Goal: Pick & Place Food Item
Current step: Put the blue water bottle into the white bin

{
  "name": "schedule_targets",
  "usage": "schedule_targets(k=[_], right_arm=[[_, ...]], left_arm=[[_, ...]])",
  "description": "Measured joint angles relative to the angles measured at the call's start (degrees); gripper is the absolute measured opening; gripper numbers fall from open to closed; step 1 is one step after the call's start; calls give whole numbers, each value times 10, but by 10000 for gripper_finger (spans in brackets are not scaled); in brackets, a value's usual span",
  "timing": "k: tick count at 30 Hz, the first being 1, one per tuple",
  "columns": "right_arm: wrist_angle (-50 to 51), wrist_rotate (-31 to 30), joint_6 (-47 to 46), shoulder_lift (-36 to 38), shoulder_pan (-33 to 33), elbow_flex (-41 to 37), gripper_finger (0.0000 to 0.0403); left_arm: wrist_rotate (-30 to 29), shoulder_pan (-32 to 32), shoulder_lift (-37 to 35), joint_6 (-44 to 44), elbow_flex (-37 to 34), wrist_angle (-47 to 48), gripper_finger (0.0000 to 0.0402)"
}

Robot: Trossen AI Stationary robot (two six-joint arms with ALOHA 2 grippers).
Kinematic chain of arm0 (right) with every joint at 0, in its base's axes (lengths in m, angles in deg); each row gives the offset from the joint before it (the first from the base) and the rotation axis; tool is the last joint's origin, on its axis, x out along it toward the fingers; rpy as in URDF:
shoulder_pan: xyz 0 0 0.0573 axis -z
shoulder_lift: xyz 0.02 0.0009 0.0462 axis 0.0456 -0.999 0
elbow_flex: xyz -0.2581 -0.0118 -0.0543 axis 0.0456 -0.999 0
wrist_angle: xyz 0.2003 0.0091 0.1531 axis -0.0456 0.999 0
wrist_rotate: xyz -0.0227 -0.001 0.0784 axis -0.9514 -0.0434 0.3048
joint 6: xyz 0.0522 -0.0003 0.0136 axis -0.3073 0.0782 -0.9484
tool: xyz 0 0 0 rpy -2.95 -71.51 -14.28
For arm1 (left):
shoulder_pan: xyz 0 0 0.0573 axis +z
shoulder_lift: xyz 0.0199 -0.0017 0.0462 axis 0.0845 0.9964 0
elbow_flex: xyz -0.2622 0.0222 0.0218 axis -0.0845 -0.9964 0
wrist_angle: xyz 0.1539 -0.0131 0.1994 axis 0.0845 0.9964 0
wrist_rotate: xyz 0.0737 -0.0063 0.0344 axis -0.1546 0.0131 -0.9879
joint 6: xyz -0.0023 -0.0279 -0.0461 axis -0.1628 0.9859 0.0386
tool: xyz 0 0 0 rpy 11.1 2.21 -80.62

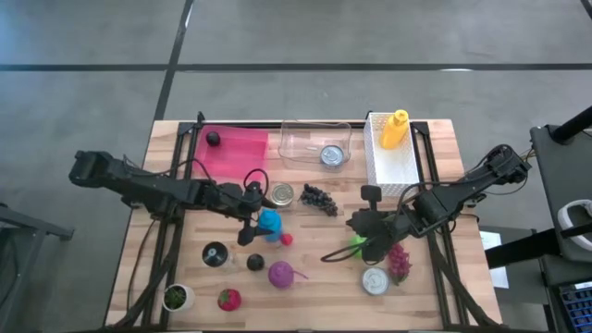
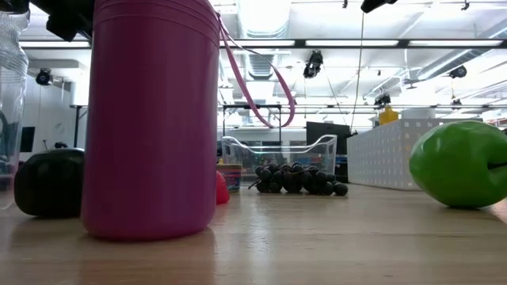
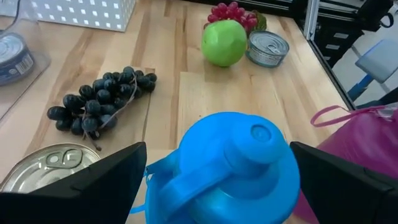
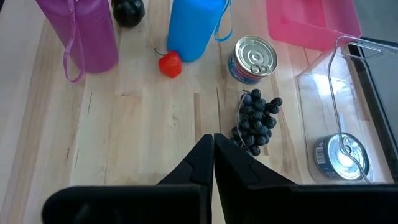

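My left gripper (image 3: 217,149) is open at the table's middle, one finger on either side of the blue bottle's lid (image 3: 230,168); the bottle (image 1: 269,222) stands upright. My right gripper (image 4: 213,140) is shut and empty, pointing toward the table's left over bare wood (image 1: 328,257). The green apple (image 1: 359,244) rests on the table under that gripper's body and stays out of its wrist view. A black grape bunch (image 1: 319,197) lies flat between both arms. A small red fruit (image 4: 170,64) sits beside the blue bottle.
A purple bottle (image 1: 280,274) with a strap stands near the front. Cans sit by the black grapes (image 1: 282,194) and by the red grapes (image 1: 400,262). Along the far edge are a pink tray (image 1: 236,148), a clear container (image 1: 314,143) and a white basket (image 1: 393,157).
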Motion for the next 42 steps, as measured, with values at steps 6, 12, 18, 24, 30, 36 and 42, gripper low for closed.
schedule_targets(k=[6,12,18,24,30,36,42], right_arm=[[0,0,0,0,0,0,8],[0,0,0,0,0,0,8],[0,0,0,0,0,0,8],[0,0,0,0,0,0,8],[0,0,0,0,0,0,8],[0,0,0,0,0,0,8],[0,0,0,0,0,0,8]], left_arm=[[-28,0,0,-4,0,0,372],[-28,0,0,-5,0,0,322],[-28,0,0,-6,0,0,257],[-29,0,0,-7,0,-2,205],[-32,0,0,-6,0,-2,205],[-36,0,-2,-4,7,-2,217],[-36,0,-5,-4,39,10,208]])
